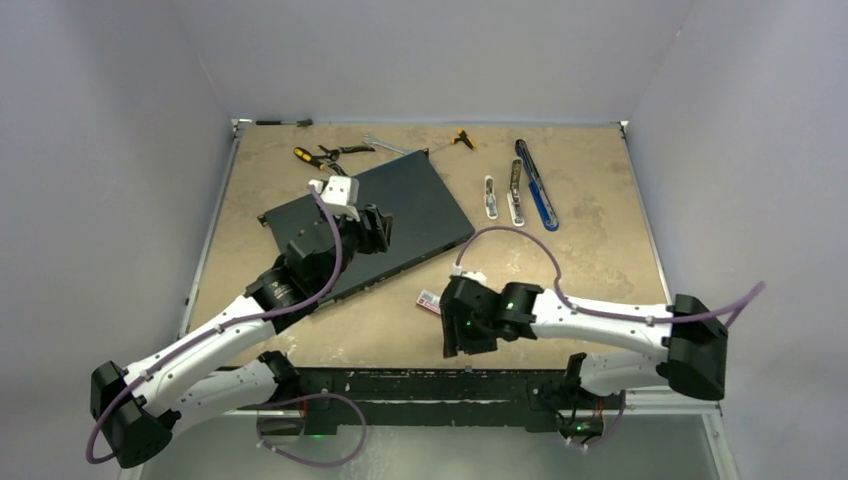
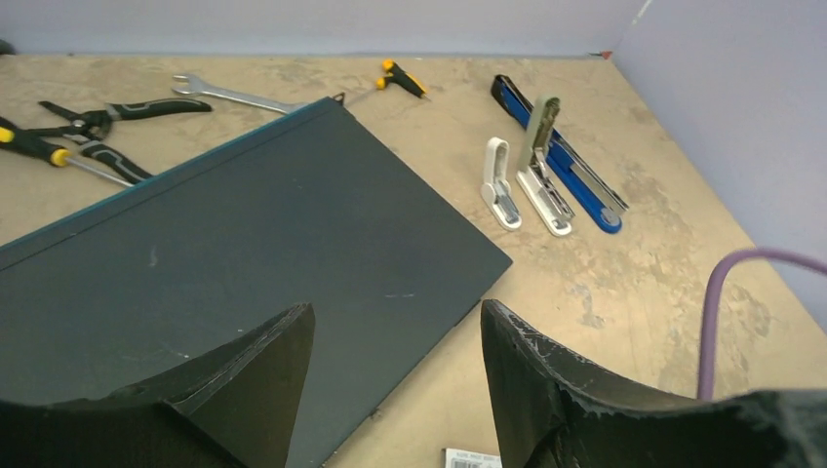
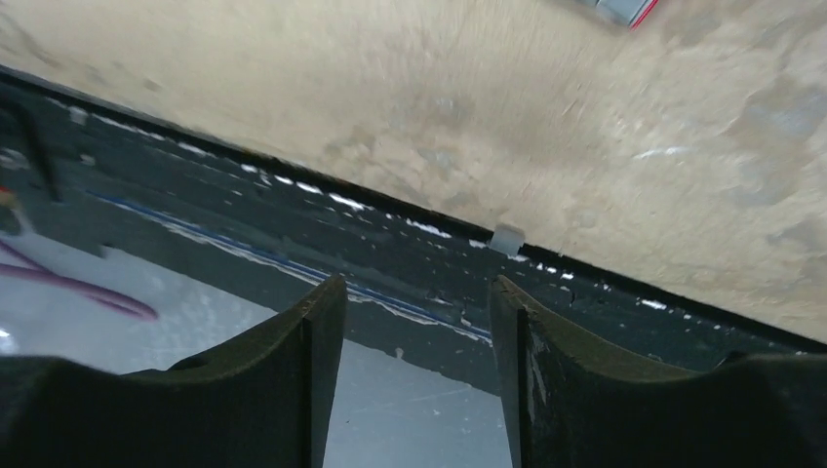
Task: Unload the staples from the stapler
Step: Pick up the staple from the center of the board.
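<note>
Left gripper (image 2: 398,322) spread, empty, above dark flat panel (image 2: 244,253). Right gripper (image 3: 417,292) spread, empty, over near edge of table (image 3: 488,97). Blue stapler (image 1: 537,185) lies opened, far right; long axis near-to-far, far end leaning left. Pale bars (image 1: 490,196) parallel, just left. Staples not discernible.

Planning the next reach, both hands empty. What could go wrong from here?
1. The right hand hangs open at the tan table's near edge, beside the small red-and-white box; a swing could knock it off.
2. The long blue stapler, open white stapler and small white stapler lie close together; grabbing one may shove the others.
</note>
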`<state>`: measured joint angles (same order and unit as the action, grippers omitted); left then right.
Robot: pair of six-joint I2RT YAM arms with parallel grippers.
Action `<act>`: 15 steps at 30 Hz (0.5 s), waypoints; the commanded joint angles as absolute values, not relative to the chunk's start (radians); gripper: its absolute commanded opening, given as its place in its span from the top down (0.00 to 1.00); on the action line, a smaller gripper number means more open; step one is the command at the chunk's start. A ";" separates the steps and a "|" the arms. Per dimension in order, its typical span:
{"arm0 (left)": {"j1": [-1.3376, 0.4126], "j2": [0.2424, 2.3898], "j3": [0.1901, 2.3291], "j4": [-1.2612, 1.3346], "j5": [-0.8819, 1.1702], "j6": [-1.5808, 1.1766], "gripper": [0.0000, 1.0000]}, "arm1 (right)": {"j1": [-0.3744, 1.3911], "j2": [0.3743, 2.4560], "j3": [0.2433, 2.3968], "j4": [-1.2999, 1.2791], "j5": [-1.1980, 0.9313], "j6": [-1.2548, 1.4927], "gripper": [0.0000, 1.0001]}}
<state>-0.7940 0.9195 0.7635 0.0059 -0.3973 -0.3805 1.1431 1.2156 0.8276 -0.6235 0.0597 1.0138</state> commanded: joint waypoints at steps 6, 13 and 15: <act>-0.776 0.890 0.782 0.002 -0.524 -0.350 0.38 | 1.274 1.440 0.856 -0.751 0.171 1.141 0.43; -0.732 0.918 0.788 0.006 -0.463 -0.367 0.38 | 1.273 1.495 0.852 -0.716 0.150 1.159 0.49; -0.711 0.924 0.785 0.009 -0.441 -0.377 0.38 | 1.273 1.515 0.852 -0.700 0.155 1.159 0.51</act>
